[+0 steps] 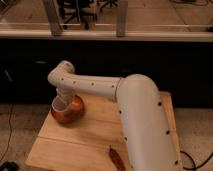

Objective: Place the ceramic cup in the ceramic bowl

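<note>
Dim room, with a dark counter front (150, 65) across the middle and, above it, glass panes (165, 12) between metal posts (52, 17), office chairs (75, 10) beyond. Lower down, on grey floor (15, 150), a pale wooden table (90, 135), seen at an angle.

Near its far left corner, the ceramic bowl (74, 112): round, glossy, orange-red, upright. Within the bowl's outline, toward its left side, the ceramic cup (59, 104): pale rim up, narrower than the bowl, partly covered from above. Impossible to tell whether resting on the bowl's bottom or held just clear of it.

Directly over the cup, the gripper (63, 100), pointing straight down, at the end of a thick white arm (140, 115) sweeping in from the lower right, crossing above the table and bending at a rounded joint (62, 75) above the bowl. Mostly hidden behind the wrist, so cannot tell whether clamped on the cup or let go. Close against the cup, with no gap to be seen between them.

At the table's near edge, well apart from the bowl, a small dark brown object (117, 159), too blurred to name. On the floor at far right, a dark cable (195, 161).
</note>
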You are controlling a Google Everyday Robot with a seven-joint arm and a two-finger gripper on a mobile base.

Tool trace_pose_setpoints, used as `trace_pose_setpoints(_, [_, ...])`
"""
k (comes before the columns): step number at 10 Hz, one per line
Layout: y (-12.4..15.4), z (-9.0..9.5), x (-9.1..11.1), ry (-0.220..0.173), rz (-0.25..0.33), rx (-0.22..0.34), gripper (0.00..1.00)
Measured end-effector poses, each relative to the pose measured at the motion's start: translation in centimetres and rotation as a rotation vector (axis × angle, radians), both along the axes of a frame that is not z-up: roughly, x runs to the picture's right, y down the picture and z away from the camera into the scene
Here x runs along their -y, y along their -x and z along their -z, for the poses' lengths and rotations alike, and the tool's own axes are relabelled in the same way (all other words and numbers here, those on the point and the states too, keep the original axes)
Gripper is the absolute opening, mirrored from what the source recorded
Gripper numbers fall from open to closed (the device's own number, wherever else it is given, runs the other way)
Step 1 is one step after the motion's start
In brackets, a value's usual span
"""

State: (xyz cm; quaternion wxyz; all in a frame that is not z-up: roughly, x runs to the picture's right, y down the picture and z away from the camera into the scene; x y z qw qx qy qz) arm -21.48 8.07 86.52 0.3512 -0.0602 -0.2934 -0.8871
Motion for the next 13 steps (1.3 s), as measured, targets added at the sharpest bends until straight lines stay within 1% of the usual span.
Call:
trace_pose_setpoints(2, [-0.8,-0.6,0.0,0.012,-0.033,-0.041,0.01])
trace_pose_setpoints(3, [-1.1,-0.6,-0.1,0.012,-0.054,-0.066,0.10])
trace_pose_setpoints(4, [-1.4,-0.4,0.0,0.009,-0.064,-0.079,0.20])
trace_pose_setpoints(5, [-1.6,-0.2,0.2,0.005,-0.070,-0.084,0.28])
trace_pose_setpoints(6, [-1.7,0.5,0.5,0.005,-0.074,-0.084,0.39])
trace_pose_setpoints(7, [-1.6,0.9,0.4,0.017,-0.079,-0.080,0.50])
trace_pose_setpoints(8, [-1.4,1.2,0.3,0.027,-0.080,-0.071,0.58])
trace_pose_setpoints(9, [-1.4,1.5,0.2,0.041,-0.084,-0.060,0.70])
trace_pose_setpoints(10, [-1.4,1.6,0.2,0.053,-0.088,-0.052,0.76])
trace_pose_setpoints(11, [-1.5,1.7,0.0,0.069,-0.093,-0.043,0.80])
trace_pose_setpoints(13, [-1.5,2.0,-0.1,0.083,-0.096,-0.031,0.80])
